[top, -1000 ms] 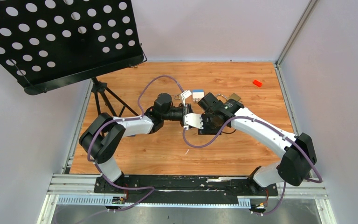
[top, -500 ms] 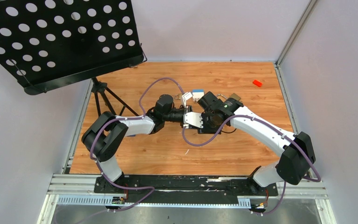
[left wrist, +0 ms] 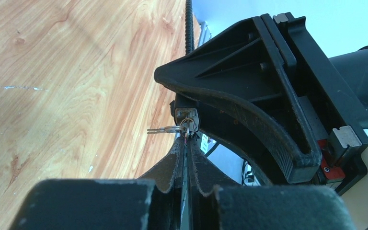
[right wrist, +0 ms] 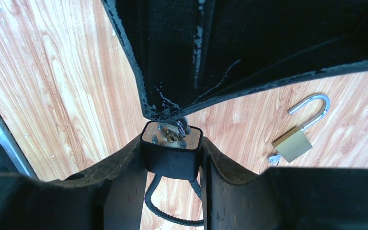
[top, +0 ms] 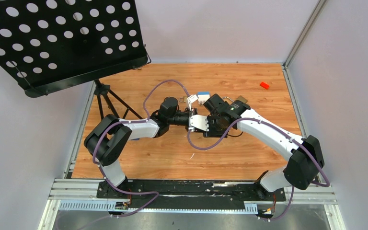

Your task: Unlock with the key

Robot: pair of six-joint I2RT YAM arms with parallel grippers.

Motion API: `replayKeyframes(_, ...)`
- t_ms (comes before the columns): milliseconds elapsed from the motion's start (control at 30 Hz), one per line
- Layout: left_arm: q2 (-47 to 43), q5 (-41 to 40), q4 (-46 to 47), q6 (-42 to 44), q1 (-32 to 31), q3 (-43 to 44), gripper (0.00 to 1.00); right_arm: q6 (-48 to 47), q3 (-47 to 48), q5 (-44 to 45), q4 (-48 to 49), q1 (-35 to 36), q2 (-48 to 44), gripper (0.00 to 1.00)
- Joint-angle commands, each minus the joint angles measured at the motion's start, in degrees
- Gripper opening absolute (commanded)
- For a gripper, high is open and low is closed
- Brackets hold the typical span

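My right gripper (right wrist: 171,143) is shut on the blocky black body of a cable lock (right wrist: 171,158), brass keyhole face turned toward the wrist camera. The lock's ribbed black cable (right wrist: 163,208) loops below it. A small grey key (right wrist: 179,125) sits at the keyhole. My left gripper (left wrist: 185,143) meets the lock head-on, its jaws pinched almost together on the key (left wrist: 188,128). A second key (left wrist: 160,129) on the same ring sticks out sideways. In the top view the two grippers (top: 190,118) (top: 203,122) touch nose to nose above mid-table.
An open brass padlock (right wrist: 294,141) lies on the wood with a small key (right wrist: 274,159) beside it. A white and blue item (top: 202,97) lies behind the grippers. A red block (top: 264,85) sits far right. A black perforated music stand (top: 62,43) overhangs the far left.
The left arm has barely moved, and its jaws have narrowed onto the key. The right arm and the lock have stayed put.
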Motion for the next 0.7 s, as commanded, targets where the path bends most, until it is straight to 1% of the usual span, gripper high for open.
replayKeyframes(0,0.6,0.2,1.8,-0.2,-0.3,1.0,0.09,0.9,1.4,-1.4,0.7,-0.1,-0.1,0.0)
replayKeyframes(167,0.9,0.0,1.7,0.0,-0.2,1.1,0.06,1.1,1.5,-2.2,0.8,-0.2,0.3,0.0)
replayKeyframes(300,1.1,-0.2,1.8,-0.1,-0.2,1.4,0.0,1.4,1.8,-4.2,1.1,-0.2,0.7,0.0)
replayKeyframes(500,0.9,-0.6,1.5,-0.4,-0.3,1.6,0.0,1.9,1.3,-7.0,3.0,-0.2,1.3,0.0)
replayKeyframes(667,0.9,-1.3,-1.3,-0.5,-1.0,2.0,0.0,2.8,1.5,-8.8,4.4,-0.2,2.5,0.0)
